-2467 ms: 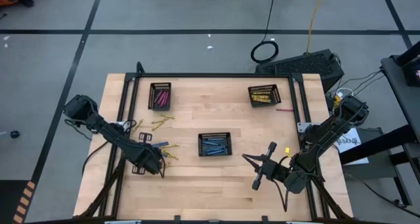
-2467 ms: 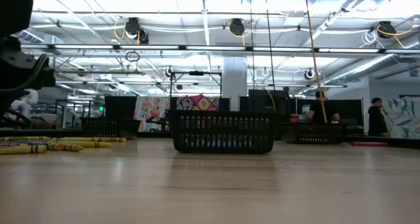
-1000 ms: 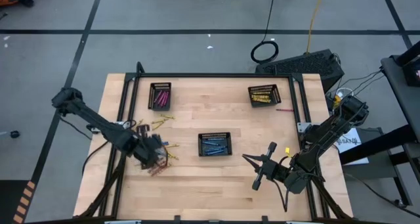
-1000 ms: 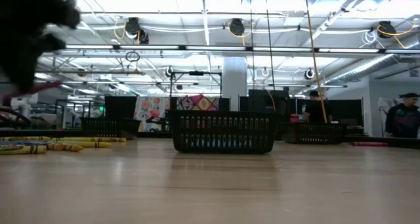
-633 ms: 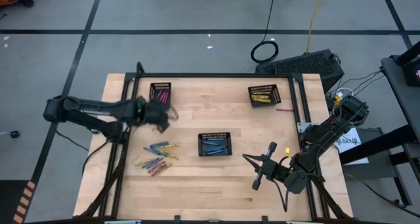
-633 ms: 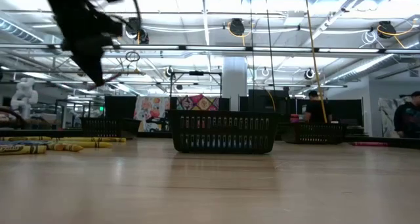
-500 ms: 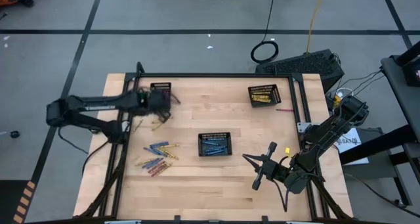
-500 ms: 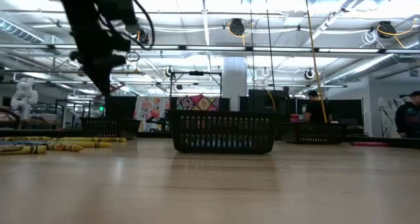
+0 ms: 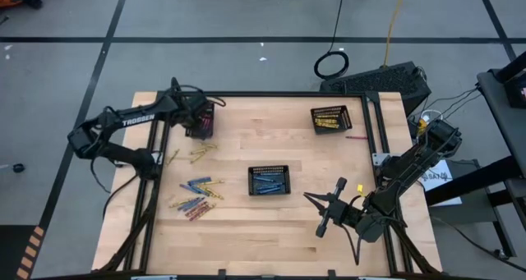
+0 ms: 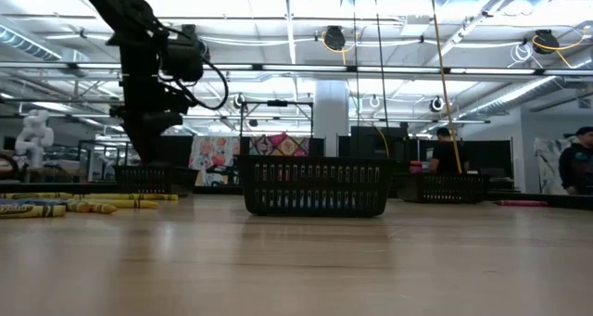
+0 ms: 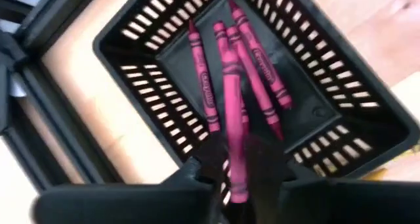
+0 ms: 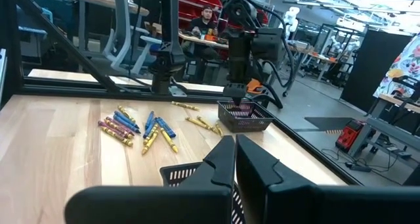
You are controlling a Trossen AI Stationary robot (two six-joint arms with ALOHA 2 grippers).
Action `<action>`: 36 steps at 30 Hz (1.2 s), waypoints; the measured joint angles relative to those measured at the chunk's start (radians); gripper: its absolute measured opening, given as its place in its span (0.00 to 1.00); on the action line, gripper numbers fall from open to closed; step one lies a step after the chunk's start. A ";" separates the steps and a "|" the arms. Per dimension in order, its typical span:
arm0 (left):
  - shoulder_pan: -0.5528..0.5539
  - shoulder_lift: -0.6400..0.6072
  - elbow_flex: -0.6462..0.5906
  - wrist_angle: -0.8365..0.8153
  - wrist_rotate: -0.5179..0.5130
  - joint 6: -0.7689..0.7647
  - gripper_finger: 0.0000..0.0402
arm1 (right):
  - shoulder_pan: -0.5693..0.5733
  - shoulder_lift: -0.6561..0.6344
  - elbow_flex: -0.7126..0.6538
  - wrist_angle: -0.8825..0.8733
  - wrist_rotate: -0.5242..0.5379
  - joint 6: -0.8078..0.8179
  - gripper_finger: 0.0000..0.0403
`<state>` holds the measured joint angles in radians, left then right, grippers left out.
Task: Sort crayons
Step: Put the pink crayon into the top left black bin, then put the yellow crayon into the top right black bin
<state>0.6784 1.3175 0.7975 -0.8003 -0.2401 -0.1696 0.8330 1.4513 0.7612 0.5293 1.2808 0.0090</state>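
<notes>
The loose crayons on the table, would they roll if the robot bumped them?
Probably. The loose crayons look round and thin, lying flat on the smooth wooden table, so a sideways nudge likely rolls them. They look stiff and light, and might snap if squeezed hard.

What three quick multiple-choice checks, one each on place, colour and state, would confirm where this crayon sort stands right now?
1. Where is the left gripper?
A. Over the far-left tray
B. Over the middle tray
C. Over the loose pile

2. What colour are the crayons in the far-left tray?
A. Blue
B. Yellow
C. Pink

3. How is the right gripper?
A. Shut on a crayon
B. Shut and empty
C. Wide open

Answers:
1 A: the high view puts it above that tray, away from the middle tray and the loose pile.
2 C: the left wrist view shows only pink crayons there, one more pink crayon between the fingers.
3 B: its fingers meet with nothing between them, parked near the table's front right.
</notes>
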 joint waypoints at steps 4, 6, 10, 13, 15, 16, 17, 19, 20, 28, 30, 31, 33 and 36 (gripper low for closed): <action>0.011 -0.011 0.019 0.015 0.005 0.000 0.29 | 0.000 0.000 0.000 -0.012 0.000 0.009 0.00; 0.011 -0.028 0.031 0.026 0.004 0.001 0.33 | 0.000 0.000 0.000 -0.035 0.000 0.049 0.00; -0.043 -0.094 0.032 0.066 0.006 -0.008 0.36 | 0.001 -0.012 0.000 -0.143 -0.022 0.221 0.00; -0.132 -0.163 0.029 0.103 0.008 -0.033 0.36 | 0.000 -0.064 0.001 -0.338 -0.191 0.463 0.00; -0.208 -0.211 0.018 0.166 0.008 -0.056 0.36 | -0.004 -0.104 0.001 -0.522 -0.320 0.687 0.00; -0.252 -0.233 0.008 0.204 0.008 -0.061 0.36 | -0.008 -0.121 0.001 -0.620 -0.384 0.809 0.00; -0.298 -0.253 0.000 0.252 0.009 -0.067 0.36 | -0.012 -0.137 0.001 -0.726 -0.452 0.934 0.00; -0.394 -0.282 -0.019 0.348 0.007 -0.080 0.36 | -0.014 -0.159 0.001 -0.933 -0.601 1.176 0.00; -0.442 -0.289 -0.026 0.392 0.006 -0.086 0.36 | -0.014 -0.166 0.001 -1.026 -0.678 1.281 0.00; -0.794 -0.267 -0.090 0.721 0.000 -0.148 0.36 | -0.013 -0.162 0.001 -1.443 -1.244 1.627 0.00; -0.871 -0.244 -0.092 0.768 -0.013 -0.188 0.36 | -0.013 -0.162 0.001 -1.488 -1.377 1.641 0.01; -0.912 -0.231 -0.094 0.787 -0.031 -0.190 0.36 | -0.010 -0.162 0.001 -1.505 -1.422 1.638 0.03; -0.986 -0.197 -0.096 0.816 -0.091 -0.190 0.36 | 0.001 -0.162 0.001 -1.535 -1.465 1.623 0.06; -1.075 -0.140 -0.097 0.857 -0.180 -0.190 0.36 | 0.014 -0.161 0.001 -1.545 -1.479 1.584 0.14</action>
<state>-0.3963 1.1778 0.7010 0.0565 -0.4202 -0.3599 0.8467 1.2900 0.7620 -1.0159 -0.1981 1.5934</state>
